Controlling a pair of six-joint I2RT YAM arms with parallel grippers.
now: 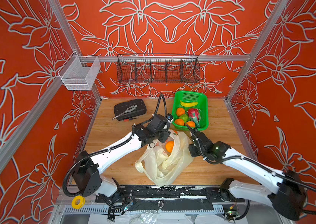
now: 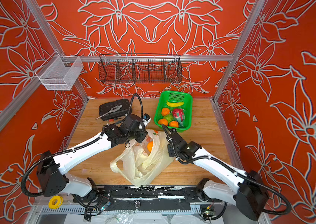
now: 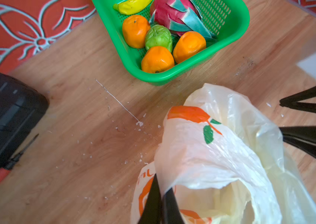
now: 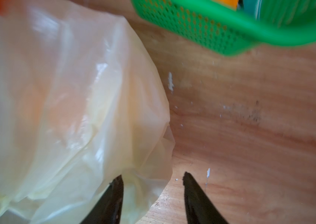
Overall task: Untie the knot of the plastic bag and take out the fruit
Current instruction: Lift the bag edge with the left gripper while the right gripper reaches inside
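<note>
Untying looks done: thin pale-yellow plastic bag point(image 1: 164, 166) gapes in the middle of the wooden desk point(image 1: 219, 135). Left gripper point(image 3: 163, 186) pinches its rim; right gripper point(image 4: 152, 175) has its jaws parted at the bag's side. One orange toy fruit point(image 1: 170, 146) is left inside; other toy fruits point(image 1: 193, 113) sit in the green perforated basket point(image 1: 206, 112), back-right corner.

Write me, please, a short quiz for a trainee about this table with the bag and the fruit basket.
1. True or false: the left tool is shut on the rim of the plastic bag.
2. How many oranges lie in the green basket? A two, B three, C five.
3. Fill in: the one fruit that shows inside the bag is ____ in colour.
Key: 1 true; 2 B; 3 orange.
</note>
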